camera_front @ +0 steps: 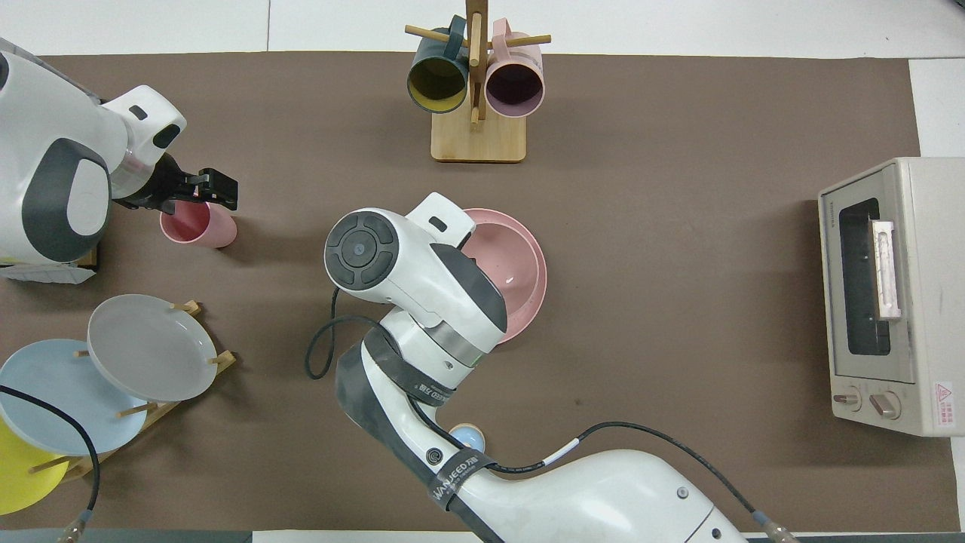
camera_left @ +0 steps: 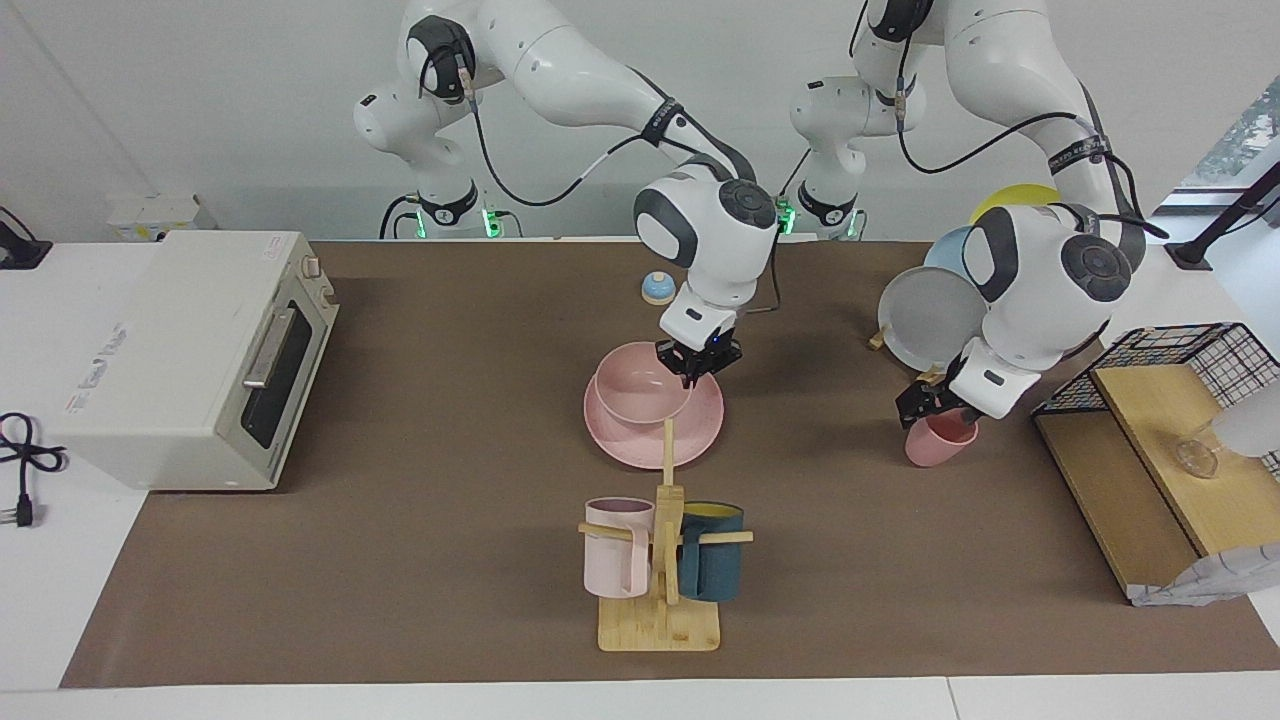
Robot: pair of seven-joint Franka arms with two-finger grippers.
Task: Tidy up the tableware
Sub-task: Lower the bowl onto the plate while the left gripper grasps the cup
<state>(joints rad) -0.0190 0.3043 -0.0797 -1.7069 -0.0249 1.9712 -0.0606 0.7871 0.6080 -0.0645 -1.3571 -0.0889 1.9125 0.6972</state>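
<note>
Facing view — right gripper (camera_left: 698, 362) at bowl (camera_left: 640, 392) rim; left gripper (camera_left: 935, 400) on cup (camera_left: 938, 441).

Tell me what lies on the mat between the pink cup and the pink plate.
Nothing: in the overhead view the brown mat is bare between the pink cup and the pink plate. The facing view agrees, showing only shadow there.
</note>
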